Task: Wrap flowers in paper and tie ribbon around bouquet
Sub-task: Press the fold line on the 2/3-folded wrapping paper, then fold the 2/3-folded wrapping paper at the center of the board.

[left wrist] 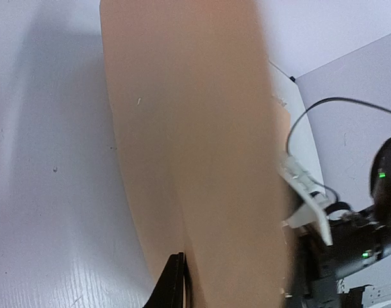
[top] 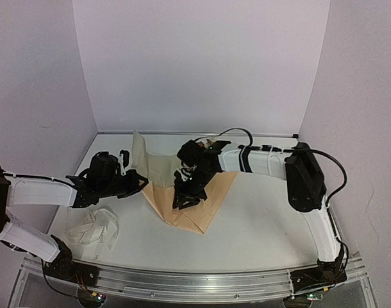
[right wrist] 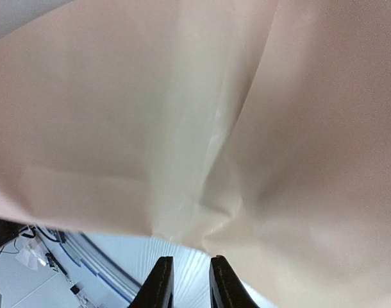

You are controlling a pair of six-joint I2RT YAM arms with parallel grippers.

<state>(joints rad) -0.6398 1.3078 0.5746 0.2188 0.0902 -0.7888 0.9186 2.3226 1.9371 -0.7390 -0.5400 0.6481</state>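
Note:
The tan-brown paper (top: pixel 216 192) lies folded at mid-table, and its pale left flap rises toward the back wall. My left gripper (top: pixel 139 181) is shut on the paper's left edge. In the left wrist view the paper (left wrist: pixel 195 128) fills the middle, pressed against one black finger (left wrist: pixel 173 282). My right gripper (top: pixel 184 200) hovers over the sheet's middle. Its jaws (right wrist: pixel 188 260) stand slightly open with bare table between them, and the paper (right wrist: pixel 183 115) hangs just beyond the tips. The cream ribbon (top: pixel 93 231) lies bunched at the front left. The flowers are hidden.
White walls close in the table at the back and on both sides. A metal rail (top: pixel 183 285) runs along the near edge. My right arm (left wrist: pixel 362 237) and its cable show at the right of the left wrist view.

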